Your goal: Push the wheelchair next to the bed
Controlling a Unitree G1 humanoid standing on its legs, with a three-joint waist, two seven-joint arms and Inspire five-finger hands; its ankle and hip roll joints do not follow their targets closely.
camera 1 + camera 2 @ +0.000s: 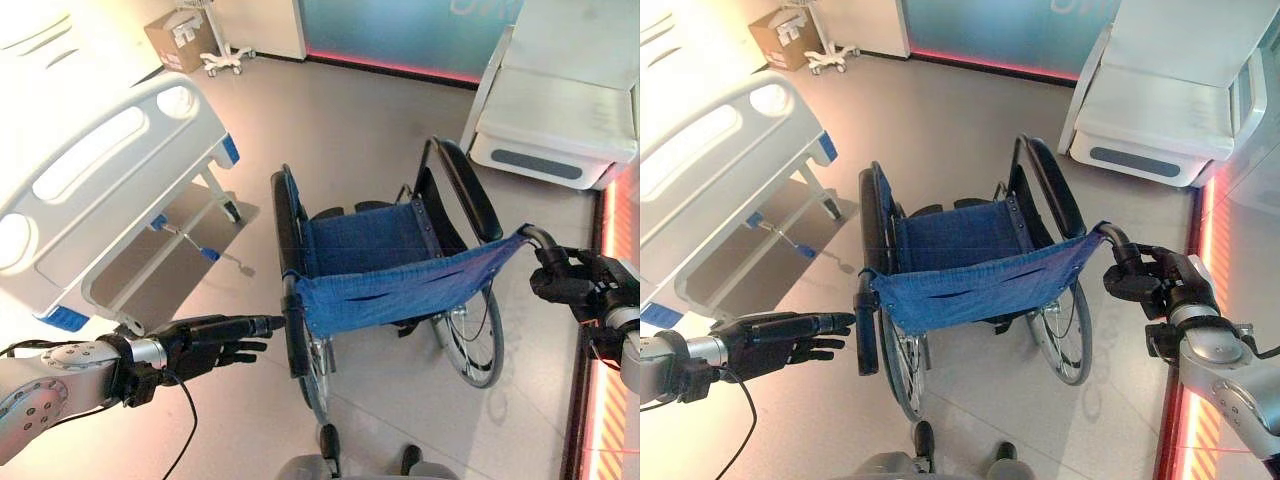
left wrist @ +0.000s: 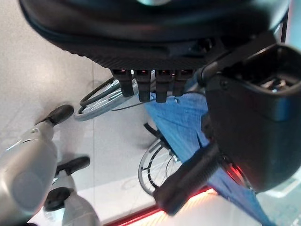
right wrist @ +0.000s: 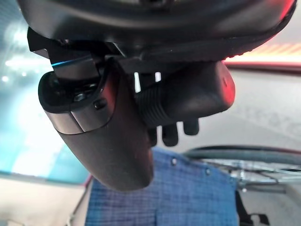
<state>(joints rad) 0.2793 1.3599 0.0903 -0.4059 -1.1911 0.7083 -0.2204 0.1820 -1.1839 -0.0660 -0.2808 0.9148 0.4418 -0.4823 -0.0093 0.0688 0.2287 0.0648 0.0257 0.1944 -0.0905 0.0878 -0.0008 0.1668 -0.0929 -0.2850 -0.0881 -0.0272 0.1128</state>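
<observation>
With the right hand [image 1: 1150, 283] clamped on one push handle [image 1: 1118, 243] and the left hand [image 1: 205, 341] flat-fingered just short of the other, the wheelchair [image 1: 385, 260] (bed [image 1: 95, 180] beyond the left hand) could be slewed off course.

Your left arm comes in low from the left, forearm near level; left hand [image 1: 205, 343] has fingers straight, pointing fwd and right, thumb alongside. Your right arm reaches in from the lower right, wrist bent; right hand [image 1: 1160, 277] has fingers curled tight round a handle grip [image 1: 1118, 246]
</observation>
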